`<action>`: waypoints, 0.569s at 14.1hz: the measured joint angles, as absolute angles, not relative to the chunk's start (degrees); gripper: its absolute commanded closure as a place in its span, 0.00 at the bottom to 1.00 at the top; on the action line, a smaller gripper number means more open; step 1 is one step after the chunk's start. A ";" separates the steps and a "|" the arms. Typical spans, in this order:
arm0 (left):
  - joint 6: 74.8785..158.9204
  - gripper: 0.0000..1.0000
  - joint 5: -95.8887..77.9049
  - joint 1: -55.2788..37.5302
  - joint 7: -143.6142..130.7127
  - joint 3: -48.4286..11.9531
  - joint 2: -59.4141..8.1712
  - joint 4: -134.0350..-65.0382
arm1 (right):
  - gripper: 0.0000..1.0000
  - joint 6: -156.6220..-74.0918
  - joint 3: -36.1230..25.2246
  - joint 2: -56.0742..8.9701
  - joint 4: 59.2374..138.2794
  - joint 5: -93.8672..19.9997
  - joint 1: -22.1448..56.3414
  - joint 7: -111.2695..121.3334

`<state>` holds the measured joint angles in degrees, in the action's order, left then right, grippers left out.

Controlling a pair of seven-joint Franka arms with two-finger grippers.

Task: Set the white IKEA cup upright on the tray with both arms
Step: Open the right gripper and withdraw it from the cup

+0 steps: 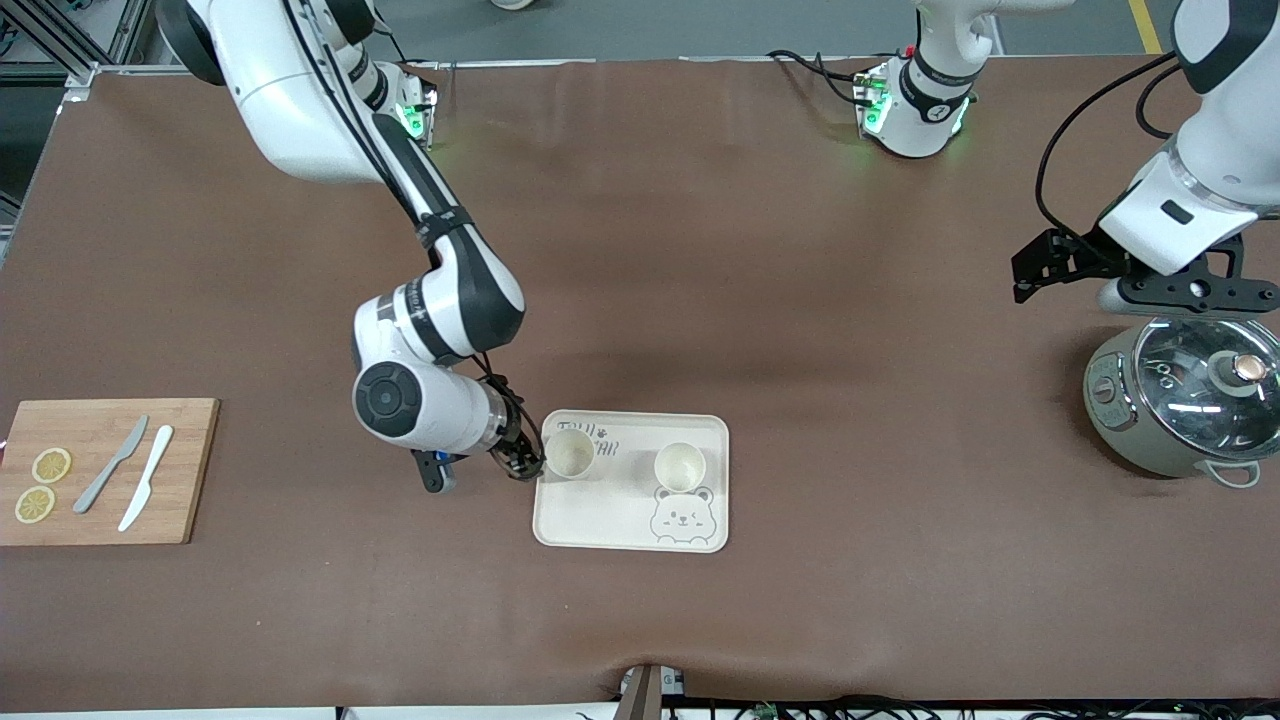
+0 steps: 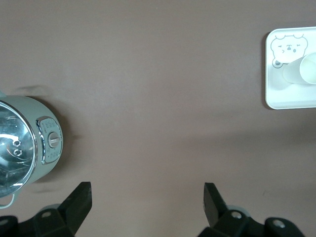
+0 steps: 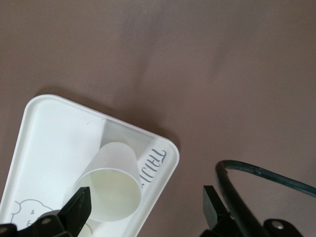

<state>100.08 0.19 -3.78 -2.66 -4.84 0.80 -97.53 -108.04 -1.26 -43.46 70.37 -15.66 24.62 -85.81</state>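
Low in the frame's centre, two white plastic cups (image 1: 571, 452) stand upright on the flat cream bear-printed tray (image 1: 632, 524), so the right gripper (image 1: 520, 462), jaws spread, seems freshly released beside one, while the left gripper (image 1: 1045, 262) waits open above the grey lidded cooker (image 1: 1180, 405).

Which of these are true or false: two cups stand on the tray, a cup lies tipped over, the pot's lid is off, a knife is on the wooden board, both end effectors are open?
1. Two cups stand on the tray. True.
2. One cup lies tipped over. False: both stand upright.
3. The pot has its lid off. False: a glass lid covers it.
4. A knife lies on the wooden board. True.
5. The left end effector and right end effector are both open. True.
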 measured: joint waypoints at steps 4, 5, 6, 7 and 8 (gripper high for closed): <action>99.74 0.00 1.13 -3.56 -2.62 -4.83 0.80 -97.82 | 0.00 -98.43 -1.46 -42.33 66.01 -14.96 22.29 -84.77; 99.42 0.00 1.22 -3.48 -2.57 -4.83 0.80 -97.88 | 0.00 -97.88 -1.47 -41.42 65.55 -13.87 22.14 -83.38; 99.09 0.00 1.23 -3.44 -2.55 -4.82 0.80 -97.91 | 0.00 -96.93 -1.49 -40.14 65.49 -12.71 22.07 -81.91; 98.88 0.00 1.23 -3.43 -2.54 -4.82 0.80 -97.93 | 0.00 -95.06 -1.55 -38.85 65.49 -11.88 21.93 -81.08; 98.73 0.00 1.24 -3.43 -2.54 -4.82 0.80 -97.94 | 0.00 -93.18 -1.66 -37.67 65.50 -11.42 21.47 -80.03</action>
